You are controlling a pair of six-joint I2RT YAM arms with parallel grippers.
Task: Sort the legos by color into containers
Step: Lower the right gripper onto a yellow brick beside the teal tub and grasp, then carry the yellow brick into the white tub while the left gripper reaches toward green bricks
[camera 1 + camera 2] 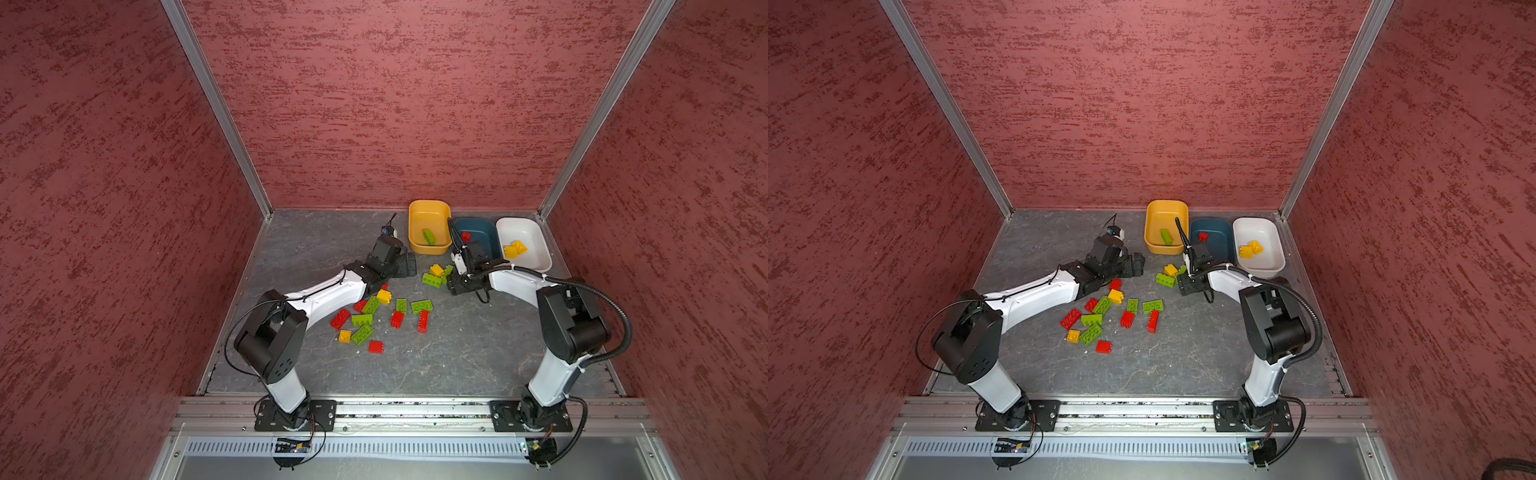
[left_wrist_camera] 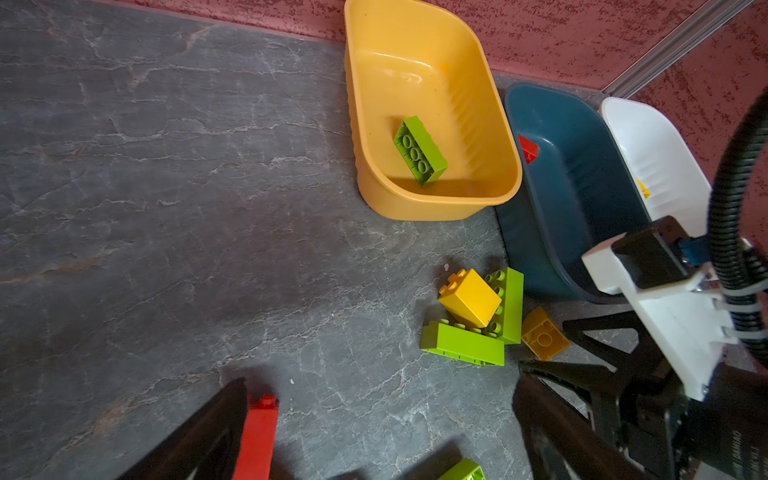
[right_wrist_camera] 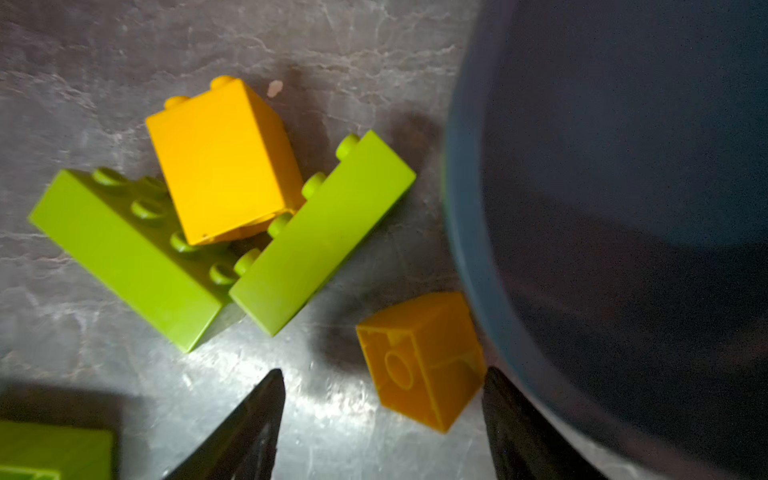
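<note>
My right gripper (image 3: 384,372) stood low over the counter (image 3: 104,62) with its jaws apart. They straddled an upturned yellow brick (image 3: 419,361) at the lower middle of the right wrist view, just beside the teal tub (image 3: 623,166); I could not tell whether either finger touched it. My left gripper (image 2: 380,386) gaped wide and held nothing, with a red brick (image 2: 257,436) beside one finger. In both top views the yellow tub (image 1: 428,218), teal tub and white tub (image 1: 528,230) sat right of centre, with loose legos (image 1: 362,319) below them.
</note>
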